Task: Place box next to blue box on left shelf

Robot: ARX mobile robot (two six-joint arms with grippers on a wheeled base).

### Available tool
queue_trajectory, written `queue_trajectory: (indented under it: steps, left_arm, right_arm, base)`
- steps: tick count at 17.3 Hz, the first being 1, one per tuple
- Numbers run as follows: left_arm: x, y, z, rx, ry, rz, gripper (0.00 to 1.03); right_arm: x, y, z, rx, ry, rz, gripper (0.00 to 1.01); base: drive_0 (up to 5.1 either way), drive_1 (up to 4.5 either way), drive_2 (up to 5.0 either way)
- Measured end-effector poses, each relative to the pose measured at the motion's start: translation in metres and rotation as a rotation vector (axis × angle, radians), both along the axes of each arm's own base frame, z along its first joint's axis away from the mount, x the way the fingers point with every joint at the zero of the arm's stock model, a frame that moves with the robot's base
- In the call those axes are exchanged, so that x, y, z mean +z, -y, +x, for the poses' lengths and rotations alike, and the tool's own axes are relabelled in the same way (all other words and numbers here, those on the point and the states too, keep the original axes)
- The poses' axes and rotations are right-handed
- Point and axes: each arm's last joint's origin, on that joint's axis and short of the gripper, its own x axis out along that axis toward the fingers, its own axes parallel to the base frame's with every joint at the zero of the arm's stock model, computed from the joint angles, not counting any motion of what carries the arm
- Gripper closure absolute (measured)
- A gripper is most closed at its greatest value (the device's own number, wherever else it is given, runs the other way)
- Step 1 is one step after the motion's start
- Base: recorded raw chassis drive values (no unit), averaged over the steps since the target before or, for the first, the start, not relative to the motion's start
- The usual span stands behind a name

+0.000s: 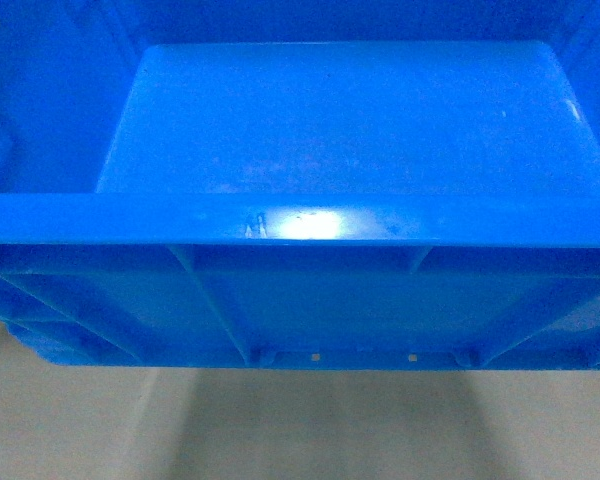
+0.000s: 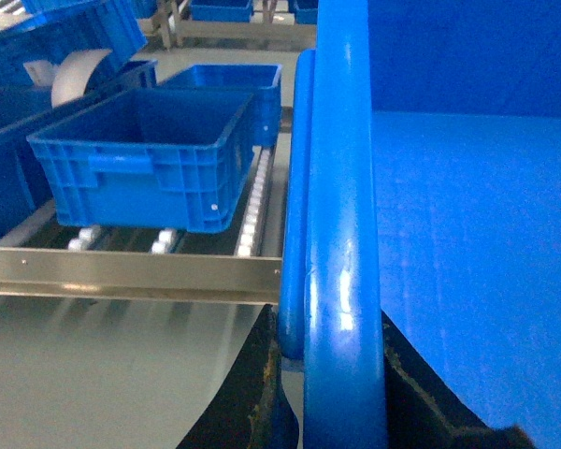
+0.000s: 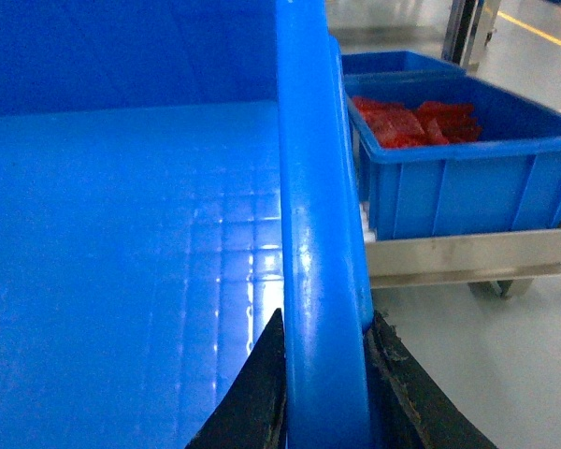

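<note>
- While the head view is pretty much all crate, the left wrist view shows the most: off to the left there's the roller-track rack with small white wheels between grey metal rails, and a blue ribbed plastic crate is parked on it.
- A second blue crate sits right behind that one on the same rack, and more blue bins are stacked further left.
- The big bright-blue open-top plastic crate is up off the grey floor, just right of the rack's front rail, not on the rollers.
- Left gripper: jaws pinching the crate's thick rolled left rim, one dark finger outside and one inside the wall.
- In the head view the crate's smooth floor, near rim and ribbed outer wall fill the frame; no grippers visible there.
- Right gripper: same deal, jaws clamped on the right rim, a dark finger each side.
- Far right, another blue bin holding red packets sits on a metal-framed cart.
</note>
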Motion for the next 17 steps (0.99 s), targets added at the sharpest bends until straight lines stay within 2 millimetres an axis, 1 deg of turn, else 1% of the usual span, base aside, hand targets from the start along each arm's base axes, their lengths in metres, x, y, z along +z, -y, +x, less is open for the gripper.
queue_trajectory:
  steps: [17]
  left_arm:
    - [-0.0015, -0.0001, -0.0003, -0.001, -0.006, 0.001, 0.85]
  right_arm:
    - [-0.0012, 0.0, -0.0003, 0.001, -0.004, 0.0, 0.86]
  base:
    - [0.0, 0.0, 0.0]
